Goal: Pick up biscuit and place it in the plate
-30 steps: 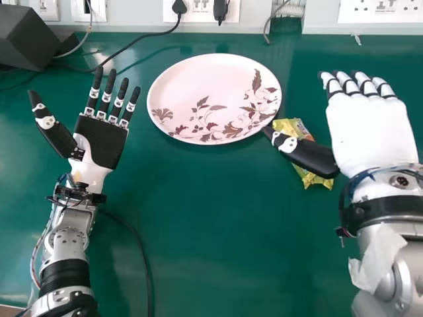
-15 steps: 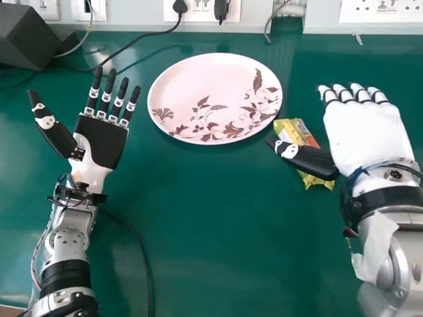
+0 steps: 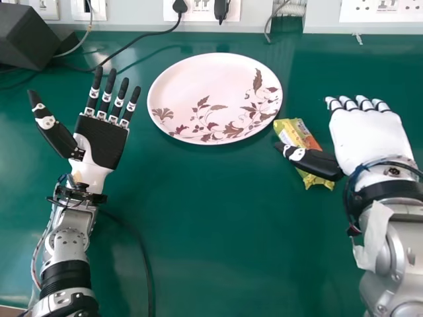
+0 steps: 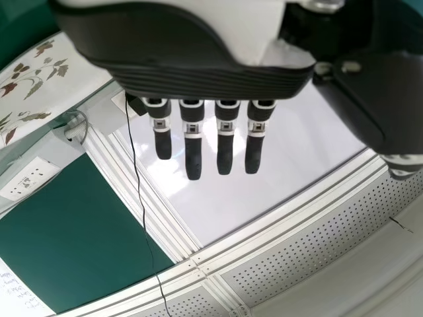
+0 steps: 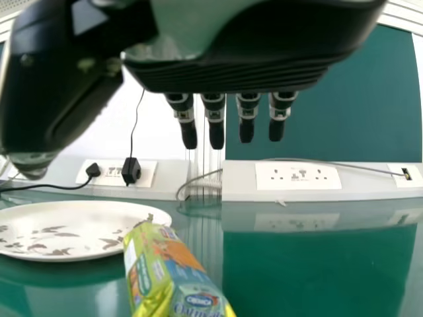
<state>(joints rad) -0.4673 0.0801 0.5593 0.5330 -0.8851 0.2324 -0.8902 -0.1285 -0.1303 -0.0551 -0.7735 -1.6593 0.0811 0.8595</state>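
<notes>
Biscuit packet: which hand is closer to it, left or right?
Right. The right hand is just beside the biscuit packet, its thumb over the wrapper in the head view. The left hand is off on the plate's far side.

glossy, smooth table point(image 3: 211, 231) here, catching the light — smooth, glazed-looking plate point(image 3: 192, 79), and now the wrapper point(image 3: 291, 132), shiny, crinkled plastic — dark box point(image 3: 26, 36) looking matt.

Looks like a lab tbh: green counter point(image 3: 218, 231) under the right hand point(image 3: 370, 139), row of wall sockets point(image 3: 380, 9) ahead of it, black plug point(image 3: 179, 6) beyond the left hand point(image 3: 100, 142).
</notes>
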